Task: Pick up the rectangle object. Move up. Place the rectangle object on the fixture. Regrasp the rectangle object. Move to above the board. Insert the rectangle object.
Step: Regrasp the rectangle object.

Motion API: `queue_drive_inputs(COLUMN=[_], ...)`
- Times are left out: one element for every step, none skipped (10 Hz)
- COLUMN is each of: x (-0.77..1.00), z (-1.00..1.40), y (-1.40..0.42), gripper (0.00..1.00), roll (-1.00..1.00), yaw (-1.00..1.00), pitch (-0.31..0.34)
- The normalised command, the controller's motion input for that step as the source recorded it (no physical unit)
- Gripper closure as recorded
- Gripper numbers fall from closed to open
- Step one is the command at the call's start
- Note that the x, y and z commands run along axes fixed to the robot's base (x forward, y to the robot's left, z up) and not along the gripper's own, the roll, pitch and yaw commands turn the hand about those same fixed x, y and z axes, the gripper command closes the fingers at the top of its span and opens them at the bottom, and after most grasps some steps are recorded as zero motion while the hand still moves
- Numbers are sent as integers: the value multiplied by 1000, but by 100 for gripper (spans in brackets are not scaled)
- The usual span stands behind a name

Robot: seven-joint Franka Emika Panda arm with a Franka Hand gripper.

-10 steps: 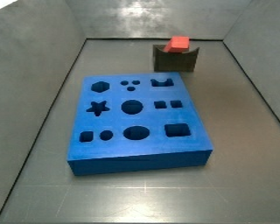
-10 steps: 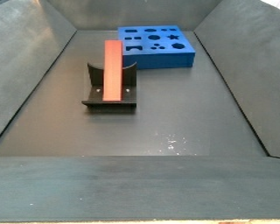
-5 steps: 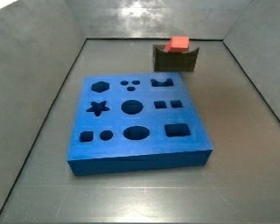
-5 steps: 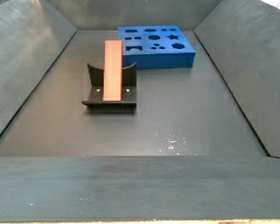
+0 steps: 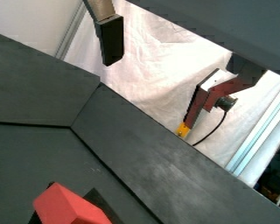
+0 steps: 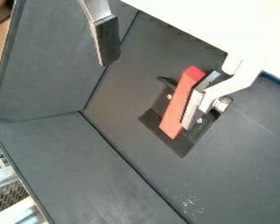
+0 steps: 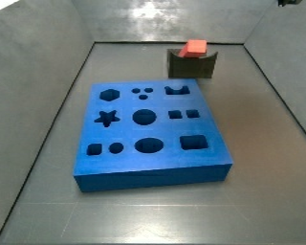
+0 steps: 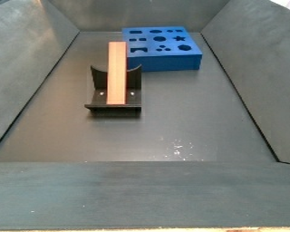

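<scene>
**Hand high and empty, regrasp ahead**

Hand [image 6: 166, 52] hangs well above the table with fingers [image 6: 105, 39] spread wide, gripping nothing. Below, the rectangle object [image 6: 181, 103] lies in the fixture [image 8: 113, 93], apart from the board [image 7: 150, 127]. Descend straight, straddle the bar squarely, then close.

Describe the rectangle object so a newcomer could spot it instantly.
Behind the blue board, a small dark fixture stands on the grey floor. The rectangle object lies across its notch: a long red-orange bar, the only red thing there. The gripper is open, well clear of it.
</scene>
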Motion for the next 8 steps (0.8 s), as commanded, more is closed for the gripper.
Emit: queue_drive_inputs(x=[26,38,52,61,71,75,81,83], z=[-1000,-1000,-1000,-1000,-1000,-1000,-1000,-1000], y=[42,39,33,33,32,32,28,27], gripper=[0,0,0,0,0,0,0,0], roll=[224,203,152,119,90,83,78,76], yaw=[282,237,181,140,83,53,-1,-33], pitch=[-9,-50,-108,-138,-163,-168,-163,-149])
